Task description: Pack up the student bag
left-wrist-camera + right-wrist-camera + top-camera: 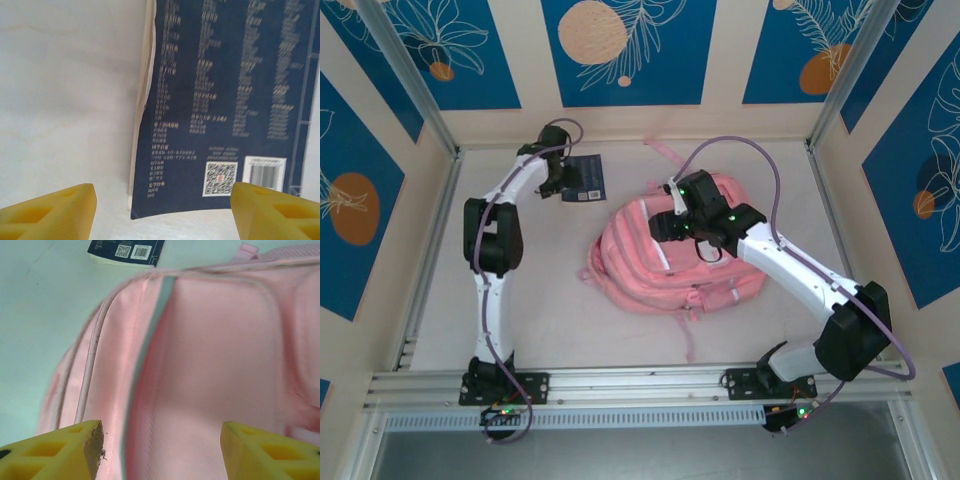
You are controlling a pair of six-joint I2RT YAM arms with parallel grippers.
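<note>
The student bag (670,265) lies flat mid-table, pink with pale strips; up close its fabric and a zip line show (215,365). My right gripper (670,225) hovers over the bag's far left part, open (162,450), yellow fingertips (55,452) apart with nothing between them. A dark blue book (584,178) lies flat at the back, left of the bag, its back cover with a QR code and barcode facing up (225,100). My left gripper (558,182) is at the book's left edge, open (162,215), its fingers (50,212) straddling the near corner without touching.
The book's edge also appears beyond the bag (127,251). Pink straps trail on the table behind the bag (660,150) and in front of it (688,335). A metal rail (640,385) runs along the near edge; walls close in the other three sides.
</note>
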